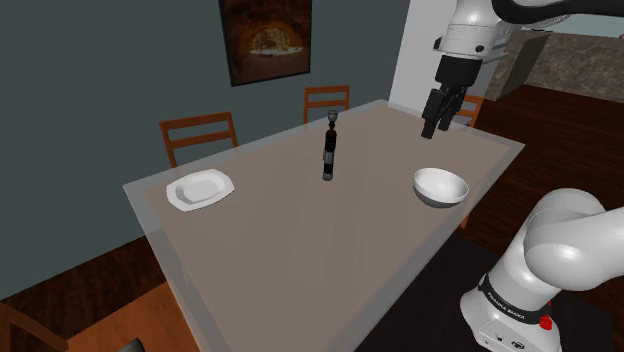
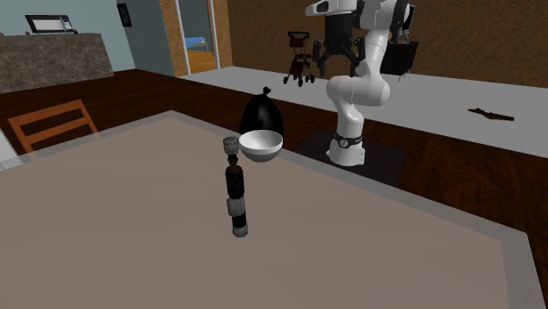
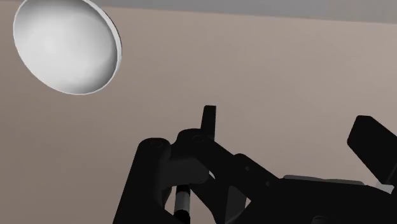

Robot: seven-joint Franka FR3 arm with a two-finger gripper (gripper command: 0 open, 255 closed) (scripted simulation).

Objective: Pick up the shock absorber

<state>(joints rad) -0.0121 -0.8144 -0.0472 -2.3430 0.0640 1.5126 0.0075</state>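
The shock absorber stands straight up in the middle of the table. It looks hard, thin and round, so it may slip or tip over. I would grab its dark middle. In the shoulder view the gripper hangs in the air at 3 o'clock from it, with the white bowl at its 6 o'clock. Its fingers are spread apart and hold nothing.
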